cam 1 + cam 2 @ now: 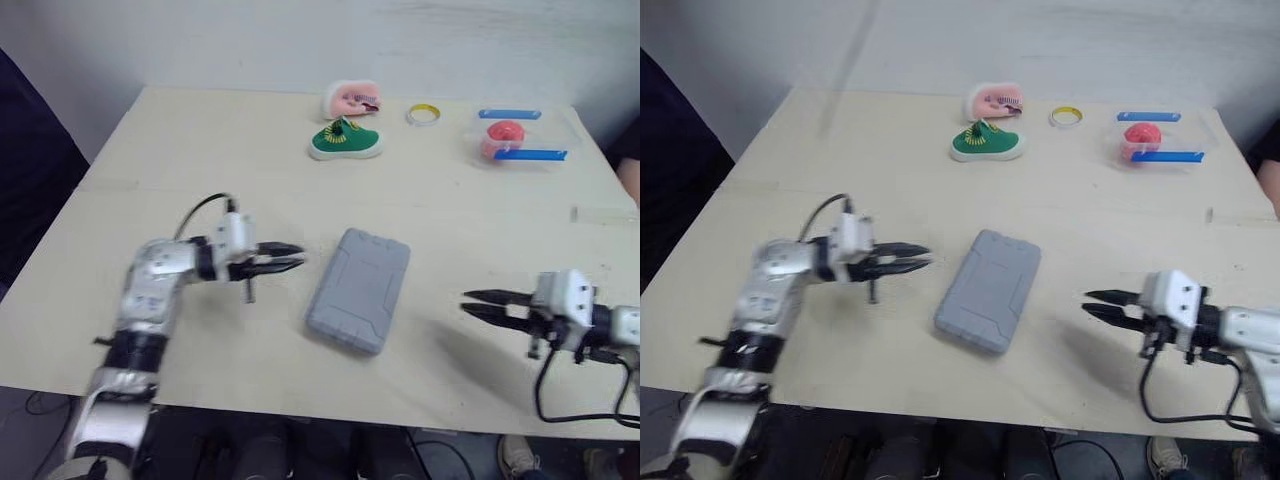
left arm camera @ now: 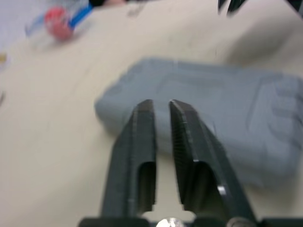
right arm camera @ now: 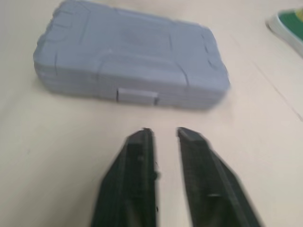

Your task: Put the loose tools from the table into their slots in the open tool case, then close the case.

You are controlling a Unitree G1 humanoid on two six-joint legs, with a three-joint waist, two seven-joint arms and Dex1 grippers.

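A grey tool case (image 1: 360, 290) lies shut on the middle of the table, its lid down and its latch (image 3: 137, 95) facing my right side. No loose tools lie around it. My left gripper (image 1: 300, 256) hovers just left of the case, pointing at its side, fingers (image 2: 142, 137) slightly apart with nothing between them. My right gripper (image 1: 466, 302) is a hand's width to the right of the case, aimed at the latch side, also a little open and empty. The case (image 2: 227, 104) lies close ahead of the left fingertips.
Along the far edge stand a green shoe (image 1: 345, 141), a pink object (image 1: 352, 99), a yellow ring (image 1: 424, 114) and a clear tray (image 1: 548, 130) with a red ball and blue bars. The table's front edge (image 1: 300, 400) runs just below both arms.
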